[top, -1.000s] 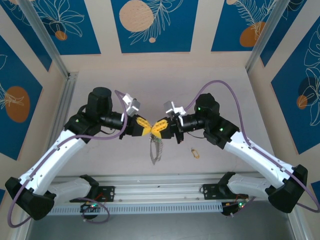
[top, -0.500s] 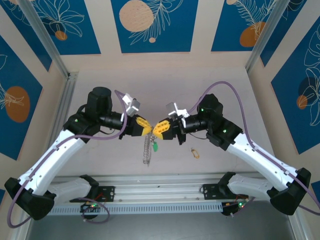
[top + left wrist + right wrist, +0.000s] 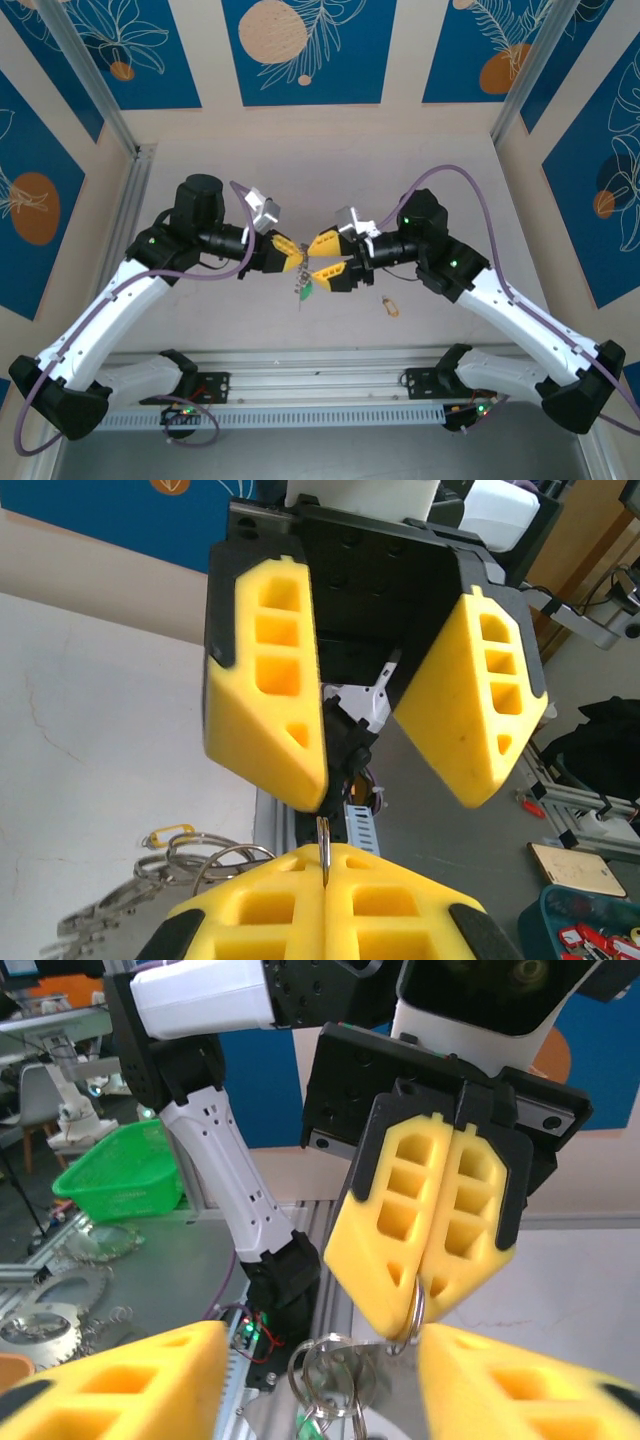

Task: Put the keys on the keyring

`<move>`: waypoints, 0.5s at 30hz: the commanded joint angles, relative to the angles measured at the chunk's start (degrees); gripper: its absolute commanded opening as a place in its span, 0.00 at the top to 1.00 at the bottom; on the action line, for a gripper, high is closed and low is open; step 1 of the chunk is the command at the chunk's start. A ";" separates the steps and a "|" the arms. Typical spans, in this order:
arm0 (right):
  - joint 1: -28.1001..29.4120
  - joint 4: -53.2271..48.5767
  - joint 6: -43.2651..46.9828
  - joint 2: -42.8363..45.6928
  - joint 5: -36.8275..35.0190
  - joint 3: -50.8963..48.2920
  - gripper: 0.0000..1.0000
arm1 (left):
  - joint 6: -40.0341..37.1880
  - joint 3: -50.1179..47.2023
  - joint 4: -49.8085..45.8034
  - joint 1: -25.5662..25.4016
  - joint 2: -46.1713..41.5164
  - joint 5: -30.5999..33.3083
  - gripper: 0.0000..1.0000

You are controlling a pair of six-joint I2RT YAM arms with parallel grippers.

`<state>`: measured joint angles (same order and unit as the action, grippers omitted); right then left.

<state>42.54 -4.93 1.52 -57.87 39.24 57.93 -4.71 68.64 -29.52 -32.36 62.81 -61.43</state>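
One keyring (image 3: 304, 285) in the left claw (image 3: 292, 262); right claw (image 3: 318, 257) agape.

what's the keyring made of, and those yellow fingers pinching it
keyring: looks like metal, silvery and polished; its thin rings catch bright glints.
yellow fingers: matte, probably moulded or printed plastic, possibly dense foam; dull even colour, window-like cutouts, no shine.
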 commanded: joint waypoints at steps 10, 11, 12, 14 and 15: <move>-1.68 2.47 -1.23 -2.27 -1.22 0.55 0.46 | -3.42 2.97 -1.86 0.01 -0.40 -2.71 1.00; -1.68 2.73 -1.56 -2.87 -0.82 0.92 0.47 | -3.53 2.96 -1.96 -0.06 -0.49 -2.79 1.00; -1.68 2.82 -1.76 -3.42 -0.33 1.40 0.49 | -3.63 3.04 -1.99 -0.06 -0.53 -2.64 1.00; -1.54 2.82 -1.79 -4.25 1.00 2.24 0.54 | -3.98 3.14 -2.34 -0.01 -0.44 -2.29 1.00; -1.39 2.95 -1.74 -4.36 1.41 2.36 0.55 | -4.12 3.19 -2.47 -0.02 -0.41 -2.21 1.00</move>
<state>41.01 -3.44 0.54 -61.82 38.41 57.87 -6.66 69.21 -31.40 -32.38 62.81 -61.47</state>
